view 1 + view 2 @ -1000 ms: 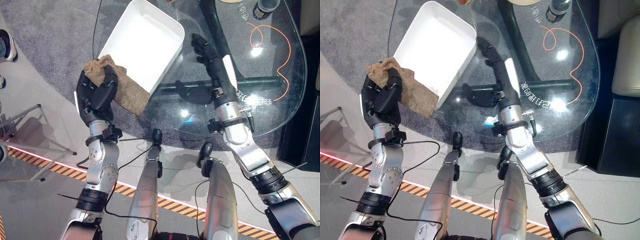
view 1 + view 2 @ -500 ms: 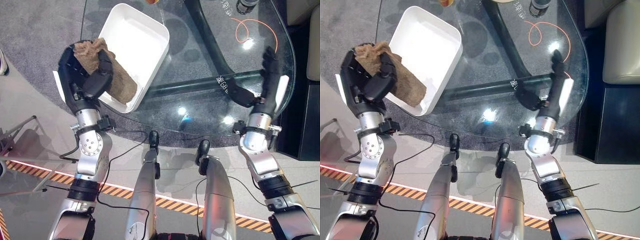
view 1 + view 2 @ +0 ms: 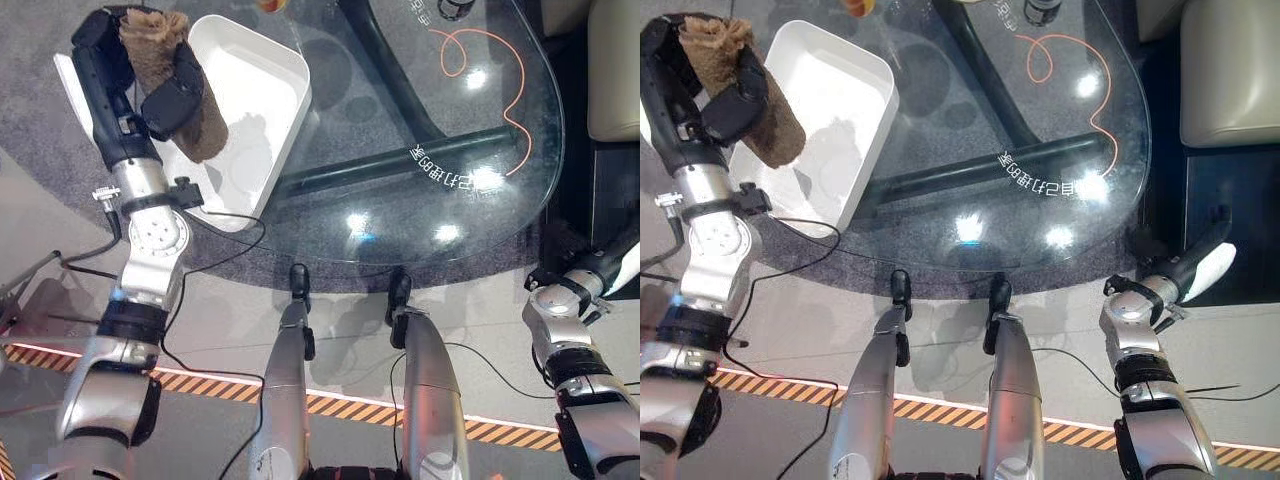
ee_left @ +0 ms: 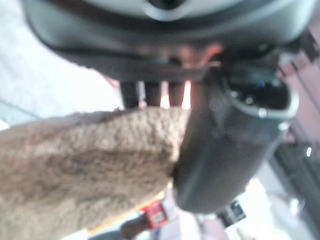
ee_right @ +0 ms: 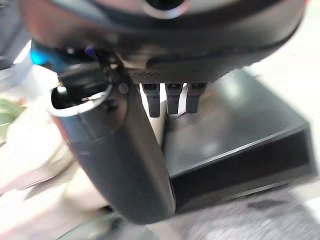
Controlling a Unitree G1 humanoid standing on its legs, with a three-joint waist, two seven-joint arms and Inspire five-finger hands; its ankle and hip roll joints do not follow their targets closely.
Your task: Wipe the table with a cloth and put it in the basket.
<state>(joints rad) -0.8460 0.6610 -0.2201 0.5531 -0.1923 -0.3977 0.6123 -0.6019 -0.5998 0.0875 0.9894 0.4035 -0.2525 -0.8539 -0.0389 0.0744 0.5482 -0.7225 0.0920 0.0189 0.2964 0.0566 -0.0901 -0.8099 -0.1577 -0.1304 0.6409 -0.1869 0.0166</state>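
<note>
My left hand (image 3: 105,65) is raised at the far left, shut on a brown cloth (image 3: 200,125). The cloth bunches in the palm and hangs down over the near left part of the white basket (image 3: 262,75). In the left wrist view the cloth (image 4: 75,165) lies pressed under the thumb (image 4: 225,135). The basket stands on the left end of the glass table (image 3: 400,130). My right hand (image 3: 1188,262) is off the table at the lower right, open, with straight fingers (image 5: 170,100) and nothing in it.
An orange printed line loops on the far right of the glass, with a dark bottle (image 3: 455,8) beyond it. A beige seat (image 3: 615,70) and a low black block (image 3: 1200,190) stand right of the table. Grey carpet shows under the glass.
The left hand has moved the cloth further left, above the basket. The right hand has drawn back off the table to the lower right. The camera has shifted too.
</note>
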